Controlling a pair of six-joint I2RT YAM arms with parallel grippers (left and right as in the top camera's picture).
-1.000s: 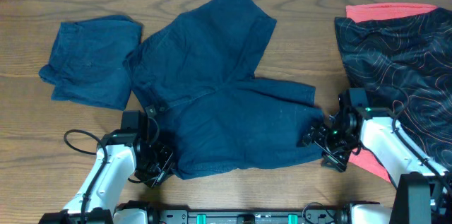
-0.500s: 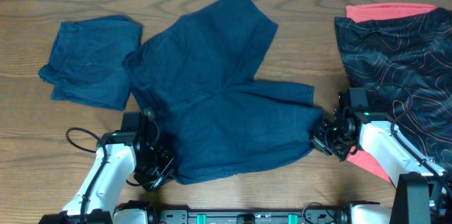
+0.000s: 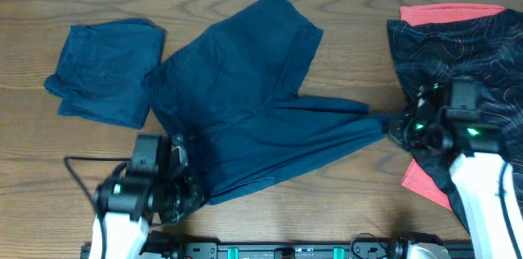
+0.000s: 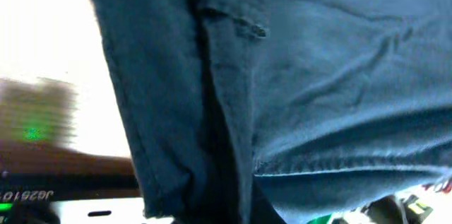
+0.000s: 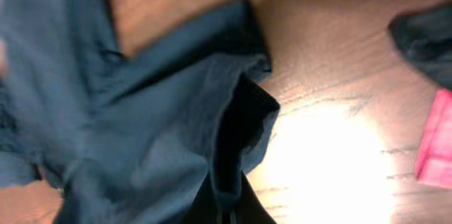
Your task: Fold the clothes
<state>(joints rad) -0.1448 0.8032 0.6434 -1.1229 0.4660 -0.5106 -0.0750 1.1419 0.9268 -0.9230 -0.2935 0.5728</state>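
Navy shorts [image 3: 253, 104] lie mid-surface, one leg fanned toward the far edge and the other pulled out sideways to the right. We read them as the garment being worked on.

Right hand [image 3: 398, 126] sits at the tip of that sideways leg. The cloth narrows to a taut point there, and in the right wrist view the hem bunches straight down into the grip, so we call it pinching the leg hem. The fingers themselves are barely visible.

Left hand [image 3: 178, 192] is at the near-left waist corner. Its wrist view is filled with close navy cloth and a seam running down toward the grip. The fingers are covered, but we judge it pinching the waistband corner.

Why hold it this way: two opposite corners gripped and drawn apart put the near edge under tension, which flattens wrinkles and gives a straight edge to carry over for a fold. The fold is not yet made.

Wood surface [image 3: 343, 14] also carries a folded navy garment [image 3: 106, 71] at far left, just beside the shorts, likely a finished piece parked out of the way. At right, a black garment with pale grey-white contour lines [image 3: 466, 55] lies over a coral-red garment [image 3: 445, 12], a pile probably waiting its turn near the right arm.

Risk: a thin hem could slip under tension.
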